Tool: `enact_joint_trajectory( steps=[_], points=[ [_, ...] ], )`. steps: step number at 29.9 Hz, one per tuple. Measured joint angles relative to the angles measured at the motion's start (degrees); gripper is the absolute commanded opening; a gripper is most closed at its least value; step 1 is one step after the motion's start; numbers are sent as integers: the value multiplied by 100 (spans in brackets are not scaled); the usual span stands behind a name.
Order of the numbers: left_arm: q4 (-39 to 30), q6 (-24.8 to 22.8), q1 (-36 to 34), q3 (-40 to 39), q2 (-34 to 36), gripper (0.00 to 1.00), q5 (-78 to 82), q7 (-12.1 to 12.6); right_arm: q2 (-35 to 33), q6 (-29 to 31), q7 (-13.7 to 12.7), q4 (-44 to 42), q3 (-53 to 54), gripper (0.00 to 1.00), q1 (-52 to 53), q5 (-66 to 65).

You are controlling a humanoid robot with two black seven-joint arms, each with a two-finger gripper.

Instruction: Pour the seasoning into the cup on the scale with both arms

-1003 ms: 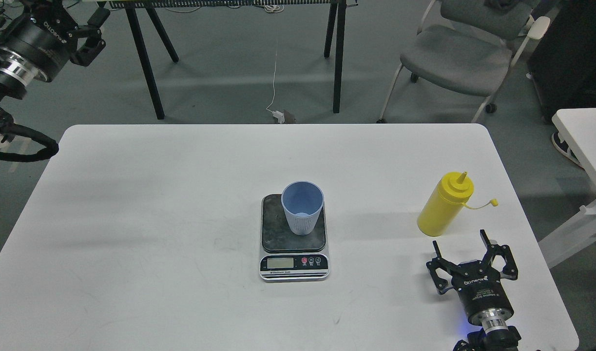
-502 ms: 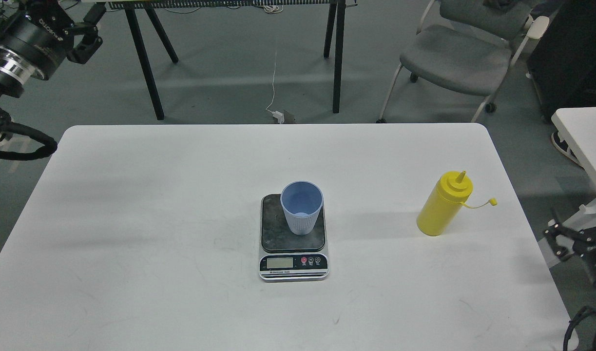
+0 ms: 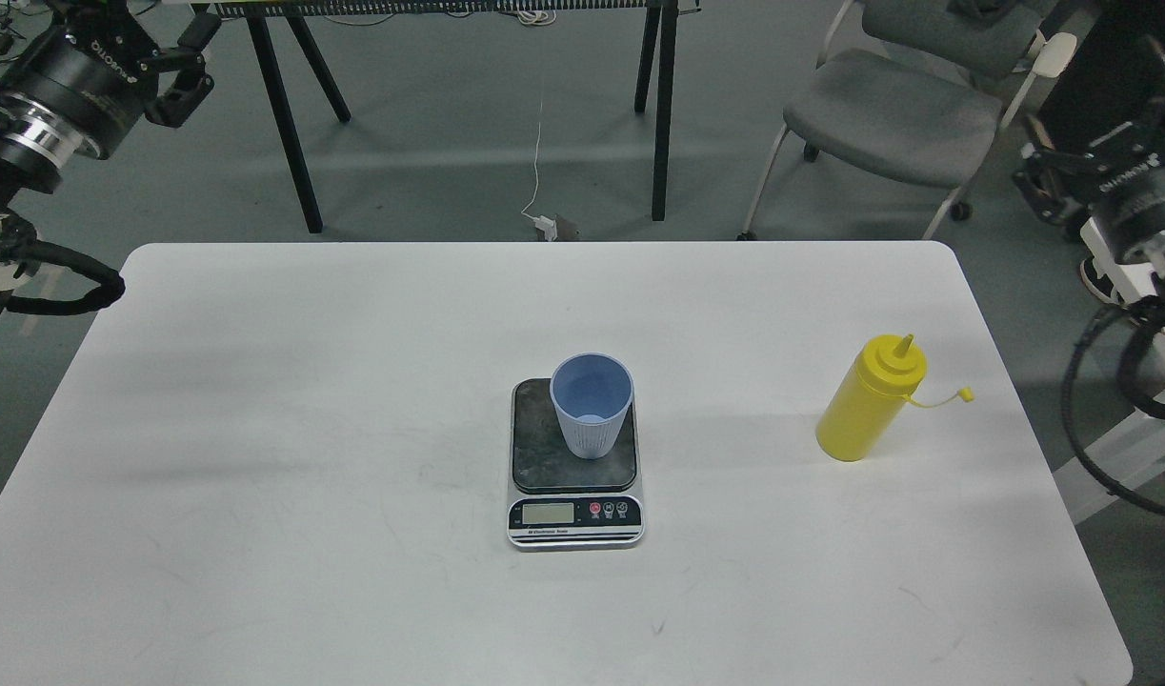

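Note:
The light blue cup [image 3: 592,405] stands upright on the dark platform of the scale [image 3: 542,455], mid-table; the display strip faces me. The yellow seasoning bottle [image 3: 868,400] stands upright at the table's right side, nozzle uncovered, its cap [image 3: 966,393] dangling on the tether to the right. My left gripper [image 3: 193,67] is open and empty, raised beyond the table's far left corner. My right gripper [image 3: 1096,133] is open and empty, raised off the table's right edge, well above and behind the bottle.
The white table [image 3: 353,381] has rounded corners. A grey chair [image 3: 901,105] and black trestle legs [image 3: 287,124] stand on the floor behind it. A white cable with a plug [image 3: 544,224] lies on the floor. Black cable loops [image 3: 1096,419] hang by the right edge.
My right arm left the table's front right corner near the bottle, swung off the right edge and rose to the far right. My left gripper barely shifted. Cup, scale and bottle did not move.

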Motion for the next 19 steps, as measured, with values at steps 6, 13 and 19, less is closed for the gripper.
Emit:
enact_joint_trajectory(
  steps=[6,13,19],
  points=[
    [3,1,0,-16,16,94,-5,0,1140,0,-199,-120,-209,99,278,-5],
    [-2,1,4,-16,50,94,-5,0,1384,0,-174,-83,-83,99,187,-4],
    [-2,1,24,-8,50,95,-5,0,1347,-2,-171,-76,32,99,29,3]
  ],
)
